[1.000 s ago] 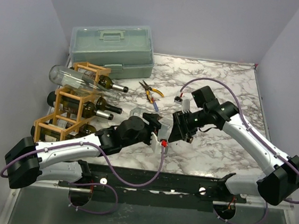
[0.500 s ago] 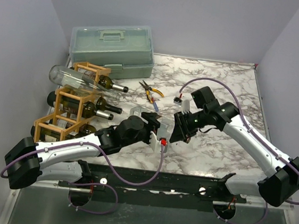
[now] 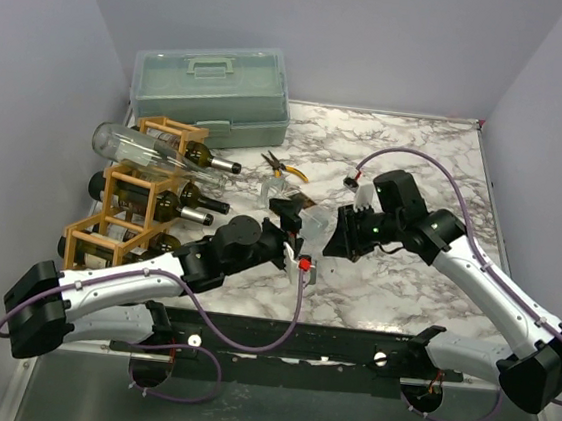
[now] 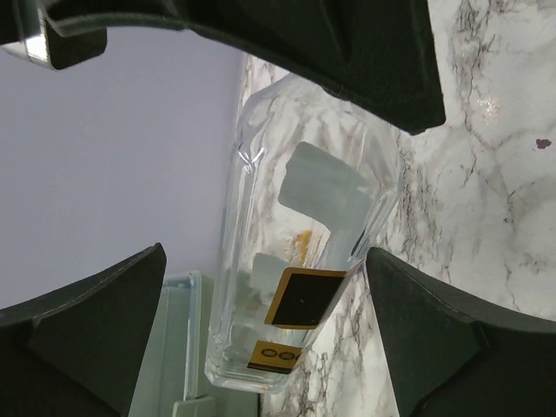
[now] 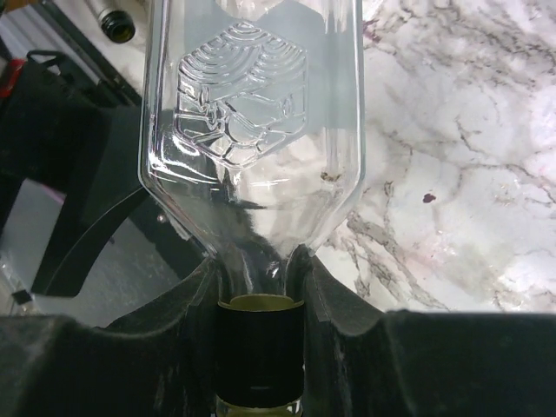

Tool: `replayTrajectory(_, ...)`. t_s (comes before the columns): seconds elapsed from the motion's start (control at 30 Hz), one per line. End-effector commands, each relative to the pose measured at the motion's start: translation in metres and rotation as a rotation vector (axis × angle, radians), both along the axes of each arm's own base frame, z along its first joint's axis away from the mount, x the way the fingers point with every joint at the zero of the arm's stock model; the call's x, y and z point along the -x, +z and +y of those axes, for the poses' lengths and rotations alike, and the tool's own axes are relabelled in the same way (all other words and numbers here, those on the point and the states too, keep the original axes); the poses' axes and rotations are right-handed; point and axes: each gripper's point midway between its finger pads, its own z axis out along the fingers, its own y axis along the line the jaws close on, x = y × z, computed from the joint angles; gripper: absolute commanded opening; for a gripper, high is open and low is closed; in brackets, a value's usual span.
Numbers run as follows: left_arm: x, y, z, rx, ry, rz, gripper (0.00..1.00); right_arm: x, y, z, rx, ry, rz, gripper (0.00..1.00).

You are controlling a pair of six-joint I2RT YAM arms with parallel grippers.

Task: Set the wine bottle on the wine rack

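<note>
A clear glass wine bottle with a black cap hangs over the marble table between my two grippers. My right gripper is shut on the bottle's neck, just above the cap. In the left wrist view the bottle's body with its black and gold label lies between my left gripper's fingers, which stand wide open and apart from the glass. My left gripper is at the bottle's base end. The wine rack, orange-tan sticks, stands at the left with several bottles lying in it.
A pale green toolbox sits at the back left behind the rack. Yellow-handled pliers lie on the marble just beyond the held bottle. Grey walls close in the table on the left, back and right.
My left gripper has opened and let go of the bottle. The right gripper closed on the neck and has shifted slightly toward the back, and the bottle now hangs from it alone.
</note>
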Motion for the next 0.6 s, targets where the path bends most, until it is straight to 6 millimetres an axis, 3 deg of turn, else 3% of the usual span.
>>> replayTrajectory(0.0,0.013,0.037,-0.009,0.133,-0.069,0.000,0.99,-0.031,0.025,0.010,-0.086,-0.061,-0.170,0.00)
replayTrajectory(0.13,0.010,0.060,-0.007,0.229,-0.029,0.047,0.99,-0.034,0.020,0.006,-0.072,-0.088,-0.175,0.00)
replayTrajectory(0.27,0.002,0.099,0.006,0.377,0.042,0.099,0.99,-0.034,0.035,0.016,-0.149,-0.062,-0.222,0.01)
replayTrajectory(0.57,-0.016,0.207,0.071,0.793,0.302,0.243,0.99,-0.045,0.087,0.052,-0.351,0.050,-0.316,0.01)
